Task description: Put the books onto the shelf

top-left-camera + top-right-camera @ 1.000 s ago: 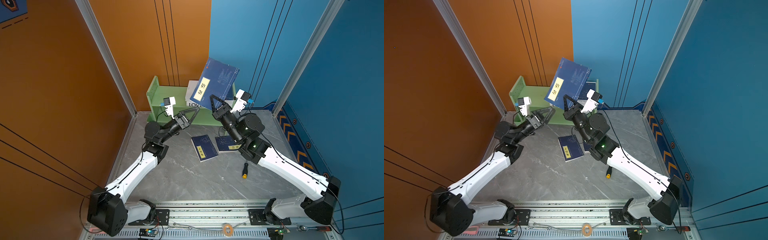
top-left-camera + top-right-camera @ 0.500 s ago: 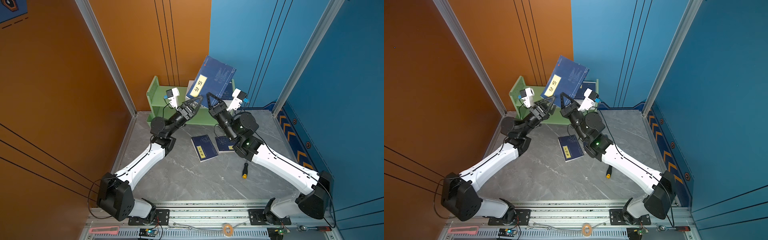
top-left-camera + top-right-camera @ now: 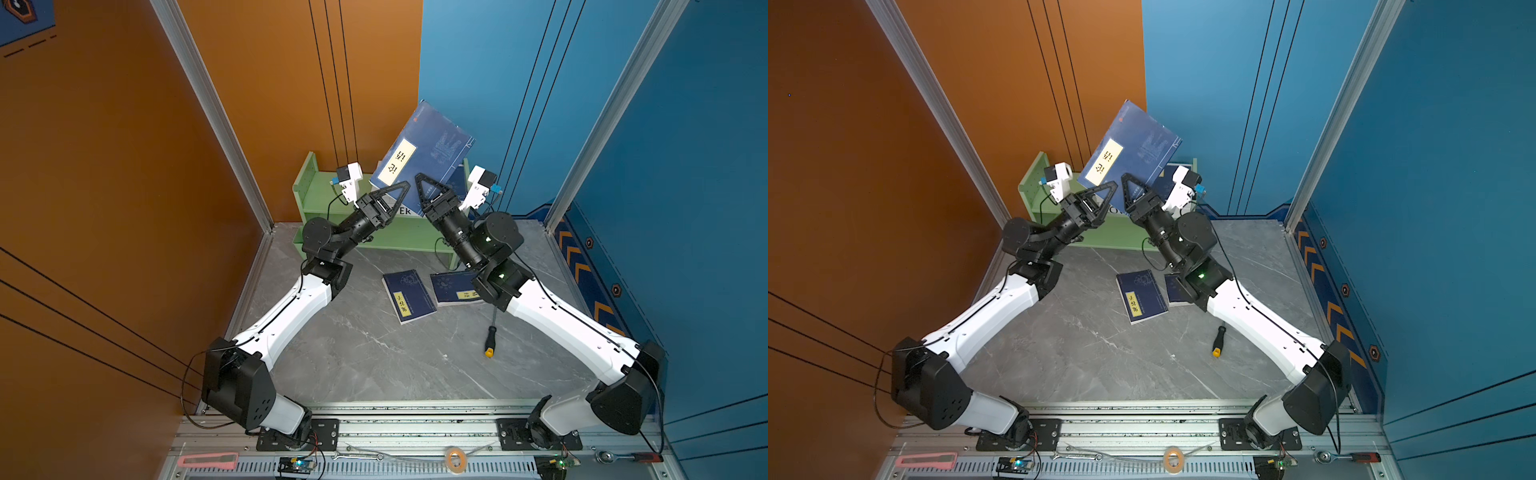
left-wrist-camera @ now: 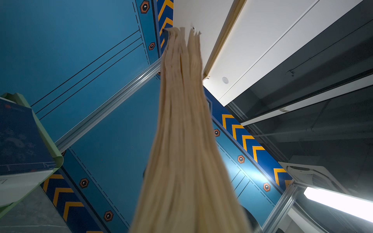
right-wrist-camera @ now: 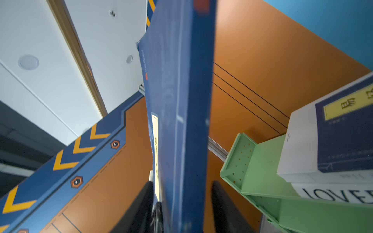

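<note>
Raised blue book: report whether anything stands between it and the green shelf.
Partly. Two stacked books lie flat on the right part of the green shelf, under the raised book that the left gripper grips by a lower corner. Nothing visible blocks the shelf's left part.

A book (image 4: 185,141) stood close before the lens, cream page edges showing, fanned at its far end. Behind were a blue wall (image 4: 80,50), orange chevrons (image 4: 248,141) and a green shelf (image 4: 50,149) carrying a dark blue volume (image 4: 20,141).

Robot lab test cell: orange and blue panel walls (image 3: 104,187), aluminium mounting rail (image 3: 415,424) (loose tools (image 3: 359,456) alongside).
</note>
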Robot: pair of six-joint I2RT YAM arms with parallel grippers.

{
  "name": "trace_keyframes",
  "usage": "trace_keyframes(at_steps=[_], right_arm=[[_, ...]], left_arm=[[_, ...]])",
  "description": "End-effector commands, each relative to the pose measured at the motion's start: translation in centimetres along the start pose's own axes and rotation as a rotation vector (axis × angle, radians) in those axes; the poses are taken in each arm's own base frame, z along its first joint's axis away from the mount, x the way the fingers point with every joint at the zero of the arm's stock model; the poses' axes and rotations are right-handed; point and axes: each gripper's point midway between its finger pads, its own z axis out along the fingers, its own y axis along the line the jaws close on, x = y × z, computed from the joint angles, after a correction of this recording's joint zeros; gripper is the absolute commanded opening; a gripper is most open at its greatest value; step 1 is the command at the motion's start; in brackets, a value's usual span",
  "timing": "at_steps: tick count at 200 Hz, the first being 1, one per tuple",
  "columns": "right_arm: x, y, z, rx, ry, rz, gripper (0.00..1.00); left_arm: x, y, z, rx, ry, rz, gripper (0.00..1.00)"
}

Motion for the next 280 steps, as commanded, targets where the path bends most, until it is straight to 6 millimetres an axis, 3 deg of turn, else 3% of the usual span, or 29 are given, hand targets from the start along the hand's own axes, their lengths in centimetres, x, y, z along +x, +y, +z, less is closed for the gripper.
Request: trace_keyframes(at_steps=[1,24,45,70,88,121,171,197,243,272,280], right_arm=[[-0.9,-0.1,-1.7,-0.014,0.146,-0.016,0.67],[-2.8,-1.8,-4.1,0.03,0.209,-0.059,0.83],[-4.2,-2.7,-6.3,0.072,0.276,-0.123,0.86],[-5.6,-2.5,-8.2,0.038,0.353,-0.126,0.89],[-5.6,-1.9,-8.7,-0.002,0.424,-0.103,0.89],[-4.9,-2.9,-8.3,0.011,0.495,-0.057,0.87],[-4.4,-3.5,-7.3,-0.012,0.53,-0.007,0.76],[-4.4,-3.3,-6.9,-0.03,0.536,0.0,0.66],[-4.5,-3.2,-6.8,-0.036,0.539,0.006,0.43],[-4.4,-2.9,-6.7,-0.052,0.532,0.026,0.21],[-4.5,-3.2,-6.6,-0.045,0.523,0.038,0.21]], left_arm=[[-1.1,-1.3,-0.6,0.01,0.056,0.01,0.04],[-2.0,-0.9,-1.7,-0.031,0.096,-0.008,0.0],[-2.4,-0.6,-2.4,-0.07,0.14,-0.017,0.0],[-1.9,-0.7,-2.8,-0.089,0.216,-0.033,0.0],[-1.4,-0.7,-3.2,-0.098,0.253,-0.053,0.0],[-0.1,-1.2,-3.2,-0.083,0.314,-0.08,0.0],[2.0,-2.1,-2.5,-0.042,0.418,-0.106,0.0],[3.0,-1.9,-2.1,-0.032,0.466,-0.133,0.0],[3.4,-1.7,-1.8,-0.025,0.492,-0.142,0.0],[3.0,-1.2,-1.2,-0.025,0.486,-0.143,0.0],[2.6,-1.0,-1.0,-0.027,0.47,-0.135,0.09]])
